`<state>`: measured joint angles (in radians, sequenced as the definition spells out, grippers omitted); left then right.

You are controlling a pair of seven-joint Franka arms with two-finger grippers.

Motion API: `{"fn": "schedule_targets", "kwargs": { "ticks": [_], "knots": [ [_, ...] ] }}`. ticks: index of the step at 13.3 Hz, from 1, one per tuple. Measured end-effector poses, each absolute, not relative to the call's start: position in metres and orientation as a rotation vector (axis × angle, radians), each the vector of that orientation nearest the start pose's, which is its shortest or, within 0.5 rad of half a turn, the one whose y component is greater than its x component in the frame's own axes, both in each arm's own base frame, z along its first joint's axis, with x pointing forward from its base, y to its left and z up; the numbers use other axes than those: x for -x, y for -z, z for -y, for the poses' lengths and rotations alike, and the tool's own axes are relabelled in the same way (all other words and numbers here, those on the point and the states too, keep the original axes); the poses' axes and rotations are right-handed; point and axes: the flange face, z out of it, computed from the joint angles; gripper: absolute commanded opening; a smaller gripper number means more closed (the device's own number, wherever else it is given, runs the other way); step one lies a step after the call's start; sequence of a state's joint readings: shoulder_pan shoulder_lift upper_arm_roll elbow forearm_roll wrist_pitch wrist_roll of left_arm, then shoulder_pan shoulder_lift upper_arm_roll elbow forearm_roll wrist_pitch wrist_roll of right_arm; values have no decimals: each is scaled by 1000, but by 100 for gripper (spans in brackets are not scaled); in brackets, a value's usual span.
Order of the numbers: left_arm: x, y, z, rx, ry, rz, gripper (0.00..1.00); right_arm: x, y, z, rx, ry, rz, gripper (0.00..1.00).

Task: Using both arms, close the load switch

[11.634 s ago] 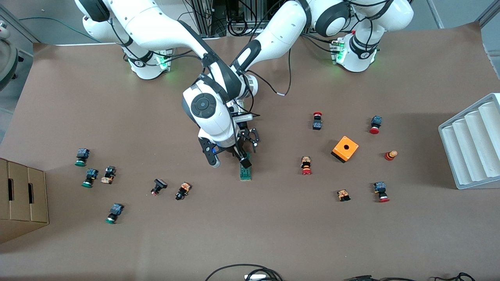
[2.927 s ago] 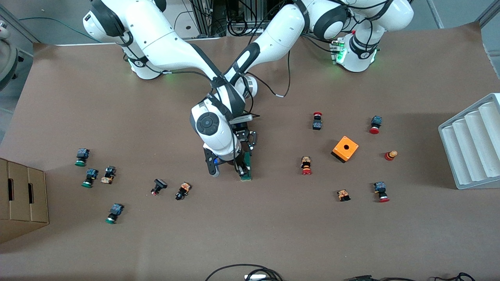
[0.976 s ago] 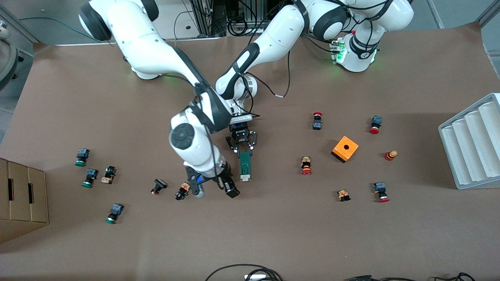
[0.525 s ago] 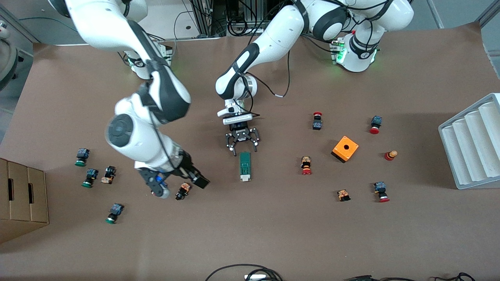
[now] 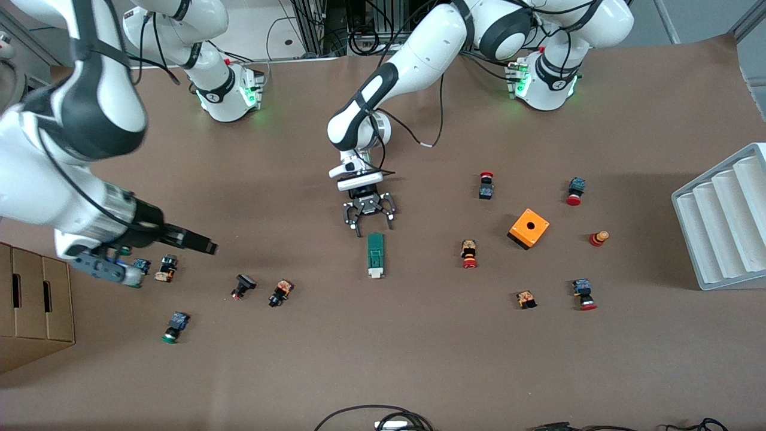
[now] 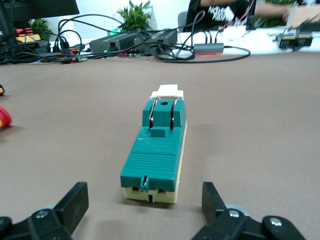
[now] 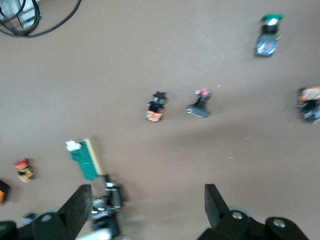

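Note:
The load switch (image 5: 375, 254) lies flat on the brown table near its middle, a narrow dark-green block whose white tab (image 5: 375, 274) points toward the front camera. In the left wrist view the load switch (image 6: 155, 155) lies just ahead of the fingers, touching neither. My left gripper (image 5: 370, 226) hovers low at the switch's end farther from the front camera, open, and shows open (image 6: 145, 207) in its own view. My right gripper (image 5: 202, 245) is raised over the push buttons toward the right arm's end, open and empty (image 7: 145, 210). Its view shows the load switch (image 7: 85, 159) far below.
An orange box (image 5: 529, 228) and several red-capped push buttons (image 5: 469, 254) lie toward the left arm's end, before a white ridged tray (image 5: 724, 221). Green-capped and black push buttons (image 5: 281, 293) lie toward the right arm's end, by a cardboard box (image 5: 33, 305). Cables (image 5: 377, 419) lie at the nearest edge.
The left gripper opened, let go of the switch and drew back a little. The right arm swung up and away from the switch toward its own end of the table.

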<state>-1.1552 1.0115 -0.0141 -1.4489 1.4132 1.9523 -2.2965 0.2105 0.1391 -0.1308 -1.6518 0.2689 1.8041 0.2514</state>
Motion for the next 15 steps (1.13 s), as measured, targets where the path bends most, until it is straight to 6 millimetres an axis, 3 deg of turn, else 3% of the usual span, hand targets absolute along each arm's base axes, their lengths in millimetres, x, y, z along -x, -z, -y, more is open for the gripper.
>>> {"fn": "schedule_targets", "kwargs": {
  "ticks": [3,6,8,11,15],
  "knots": [
    [-328,-115,617,2469,1536,168,100,-566,-551,-51,2983,23,-130,100],
    [-332,-135,620,2484,1496,169,100,-526,-580,-32,3038,57,-29,100],
    [-336,-160,625,2499,1462,173,100,-510,-591,-8,3035,69,6,100],
    [-345,-215,632,2527,1386,139,100,-518,-573,20,3034,73,76,100],
    [-361,-299,631,2572,1313,84,100,-530,-556,23,3042,61,111,100]
  ]
}}
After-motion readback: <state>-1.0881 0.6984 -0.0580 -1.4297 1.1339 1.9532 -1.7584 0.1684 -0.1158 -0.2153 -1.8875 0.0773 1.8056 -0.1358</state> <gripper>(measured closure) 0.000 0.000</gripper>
